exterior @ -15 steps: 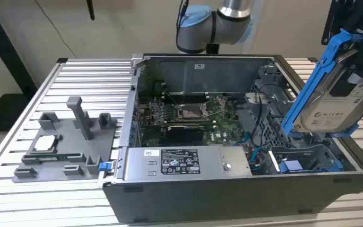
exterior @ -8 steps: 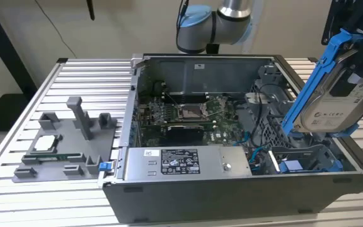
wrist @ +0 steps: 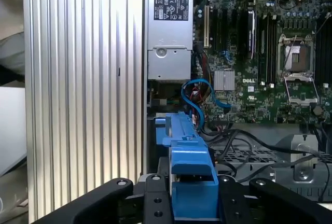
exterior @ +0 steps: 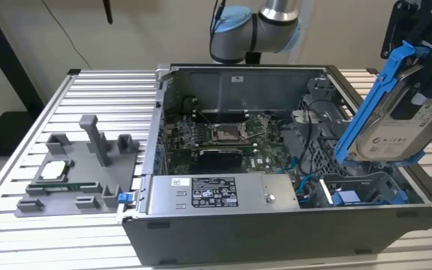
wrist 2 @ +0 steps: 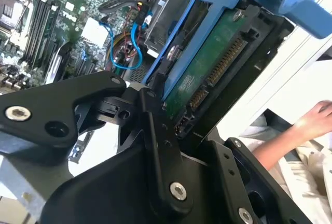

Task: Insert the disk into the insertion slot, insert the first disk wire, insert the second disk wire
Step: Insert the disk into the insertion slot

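Above the open computer case (exterior: pixel 276 228), gripper (wrist: pixel 193 203) clamped tight on the disk (exterior: pixel 396 132) (blue carrier frame included), disk steeply tilted

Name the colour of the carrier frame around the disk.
Bright blue; the carrier frame shows best in the exterior view.

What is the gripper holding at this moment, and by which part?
The gripper holds the disk, its fingers shut on the upper end of the blue carrier frame. The disk hangs tilted above the open computer case.
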You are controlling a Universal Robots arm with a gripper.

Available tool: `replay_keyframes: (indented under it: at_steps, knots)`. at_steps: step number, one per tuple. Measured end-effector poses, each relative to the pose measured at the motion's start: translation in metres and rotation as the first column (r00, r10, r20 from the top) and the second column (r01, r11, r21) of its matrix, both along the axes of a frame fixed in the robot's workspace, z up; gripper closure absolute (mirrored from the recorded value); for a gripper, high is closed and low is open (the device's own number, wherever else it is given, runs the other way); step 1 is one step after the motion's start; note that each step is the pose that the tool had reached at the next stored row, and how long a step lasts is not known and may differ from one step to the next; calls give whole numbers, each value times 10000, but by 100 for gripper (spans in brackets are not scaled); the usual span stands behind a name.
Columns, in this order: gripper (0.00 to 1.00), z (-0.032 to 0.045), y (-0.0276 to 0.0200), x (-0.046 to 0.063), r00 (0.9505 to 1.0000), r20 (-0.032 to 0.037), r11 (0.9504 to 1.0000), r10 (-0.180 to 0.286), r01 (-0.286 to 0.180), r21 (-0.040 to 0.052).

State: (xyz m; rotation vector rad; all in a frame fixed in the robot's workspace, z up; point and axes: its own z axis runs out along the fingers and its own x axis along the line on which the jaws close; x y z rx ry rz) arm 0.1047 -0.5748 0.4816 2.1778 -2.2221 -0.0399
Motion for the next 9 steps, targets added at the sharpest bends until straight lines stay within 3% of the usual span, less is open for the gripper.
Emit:
replay_keyframes:
  at_steps: [9]
  knots:
    - [100, -85, -12, 1, 10000, 0, 10000, -20, 20, 1]
